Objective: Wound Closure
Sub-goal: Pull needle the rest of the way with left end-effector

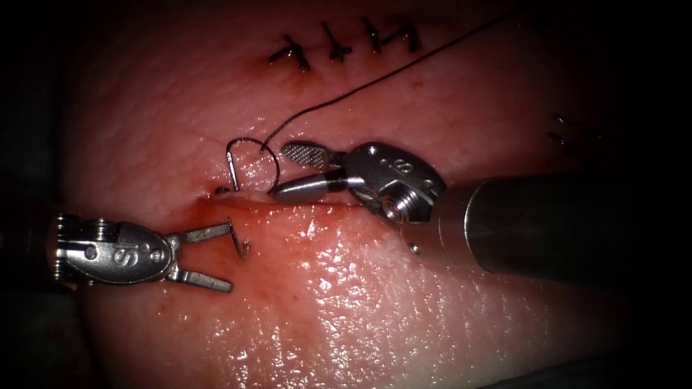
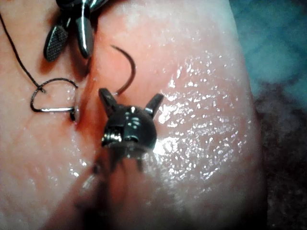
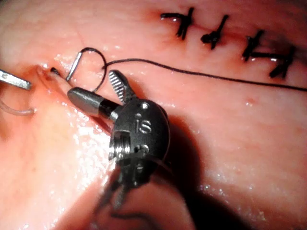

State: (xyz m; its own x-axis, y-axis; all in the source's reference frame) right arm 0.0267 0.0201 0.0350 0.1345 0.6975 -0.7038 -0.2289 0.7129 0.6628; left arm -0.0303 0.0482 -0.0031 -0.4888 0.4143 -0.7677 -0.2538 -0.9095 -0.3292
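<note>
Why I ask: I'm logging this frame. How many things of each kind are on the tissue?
Steel needle drivers, jaws open, empty: 2 (left tool, right tool)
Curved steel needle, through the cut: 1
Black thread strand: 1
Black finished stitches, lit row: 4
Total: 8

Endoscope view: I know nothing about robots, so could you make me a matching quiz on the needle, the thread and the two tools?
Things:
1. needle
2. thread
3. left tool
4. right tool

States:
A. trails off past the finished stitches
B. lodged in the tissue across the cut, both ends out
C. jaws open, holding nothing, by the needle's point
D. jaws open, holding nothing, by the needle's thread end

Pairs: 1-B, 2-A, 3-C, 4-D
</note>
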